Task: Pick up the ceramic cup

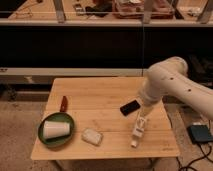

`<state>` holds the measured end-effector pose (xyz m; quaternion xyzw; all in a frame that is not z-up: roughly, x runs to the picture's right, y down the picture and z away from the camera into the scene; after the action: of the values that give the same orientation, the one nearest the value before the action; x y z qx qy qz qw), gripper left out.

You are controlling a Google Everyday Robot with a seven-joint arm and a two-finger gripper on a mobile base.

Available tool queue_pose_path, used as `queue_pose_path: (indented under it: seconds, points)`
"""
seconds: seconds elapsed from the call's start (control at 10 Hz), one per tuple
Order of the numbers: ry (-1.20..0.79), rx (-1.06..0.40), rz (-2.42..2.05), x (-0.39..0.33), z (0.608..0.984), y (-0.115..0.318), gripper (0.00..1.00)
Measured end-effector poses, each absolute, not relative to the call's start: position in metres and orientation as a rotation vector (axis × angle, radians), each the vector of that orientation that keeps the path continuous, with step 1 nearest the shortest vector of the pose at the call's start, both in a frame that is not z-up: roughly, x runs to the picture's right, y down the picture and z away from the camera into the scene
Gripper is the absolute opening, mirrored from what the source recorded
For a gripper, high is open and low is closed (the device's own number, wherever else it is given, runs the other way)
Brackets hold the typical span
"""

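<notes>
Noting the end effector (pixel 145 109), jaws apart and empty, over the right side of the light wooden bench (pixel 100 90), well apart from the plain white ceramic cup (pixel 56 130) lying on its side on the round green pan (pixel 50 143) at the left, the approach should straddle the cup's tapered wall squarely before closing

Pale wooden table (pixel 107 90), matt, with plank seams and grain showing. At its front left corner sits a smooth green pan (pixel 56 143) holding a plain white ceramic cup (pixel 56 130) with a matt look. The robot arm (pixel 170 80) has a smooth off-white plastic shell. Its gripper (pixel 144 111) hangs over the table's right side.
</notes>
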<state>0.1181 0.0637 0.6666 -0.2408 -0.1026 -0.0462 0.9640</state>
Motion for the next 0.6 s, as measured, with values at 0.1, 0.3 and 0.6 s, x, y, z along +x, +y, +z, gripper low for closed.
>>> queue_pose_path:
  seconds: [0.1, 0.3, 0.6]
  points:
    - [-0.303, -0.472, -0.135, 0.051, 0.654, 0.058, 0.65]
    - [-0.408, -0.448, -0.175, -0.021, 0.639, 0.055, 0.65]
    - [-0.46, -0.432, -0.204, -0.054, 0.632, 0.055, 0.65]
